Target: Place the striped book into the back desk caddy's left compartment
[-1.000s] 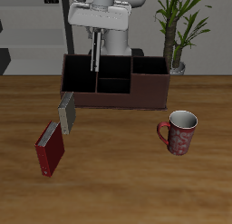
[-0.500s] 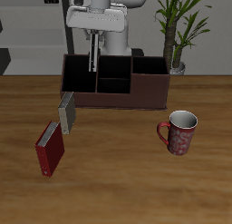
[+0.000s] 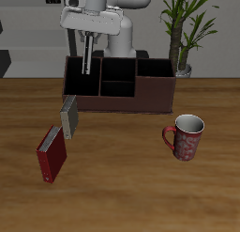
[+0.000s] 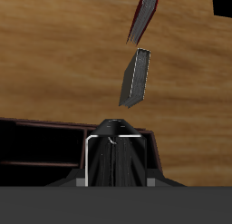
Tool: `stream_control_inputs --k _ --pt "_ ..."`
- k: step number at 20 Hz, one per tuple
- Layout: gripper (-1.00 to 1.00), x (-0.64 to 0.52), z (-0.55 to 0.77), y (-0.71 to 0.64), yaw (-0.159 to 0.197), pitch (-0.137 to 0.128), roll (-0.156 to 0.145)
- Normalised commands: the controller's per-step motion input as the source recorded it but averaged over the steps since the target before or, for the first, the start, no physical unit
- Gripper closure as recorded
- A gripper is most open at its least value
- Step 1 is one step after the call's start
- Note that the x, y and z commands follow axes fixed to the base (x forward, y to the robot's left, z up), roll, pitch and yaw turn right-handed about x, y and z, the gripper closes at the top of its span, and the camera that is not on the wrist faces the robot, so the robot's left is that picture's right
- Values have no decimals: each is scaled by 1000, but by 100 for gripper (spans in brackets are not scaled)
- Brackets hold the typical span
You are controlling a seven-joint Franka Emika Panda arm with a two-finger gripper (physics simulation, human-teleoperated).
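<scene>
My gripper [image 3: 88,37] is shut on the striped book [image 3: 86,59], which hangs upright, thin edge toward the camera. It is held above the back desk caddy [image 3: 150,93], a wide, low maroon-brown box with partitions. The book's lower end is over the left compartment [image 3: 79,79], at about rim height. In the wrist view the striped book [image 4: 116,160] shows between my fingers, with the caddy's dark inside [image 4: 36,144] beside it.
A plain grey book [image 3: 68,116] stands on the table just before the caddy, and a dark red book [image 3: 52,153] stands nearer the front edge. A red patterned mug [image 3: 185,136] stands on the other side. A potted plant [image 3: 183,34] is behind the caddy.
My gripper has carried the striped book sideways along the caddy, from near the partition to over the left compartment. Nothing else moved.
</scene>
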Motion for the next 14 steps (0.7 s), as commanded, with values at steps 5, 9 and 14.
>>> stream_control_inputs --k 5,9,14 --pt "100 -71 -72 -42 -14 5 -20" --pt "100 -77 -67 46 8 -11 -12" --pt "100 -49 -175 -54 -5 13 -14"
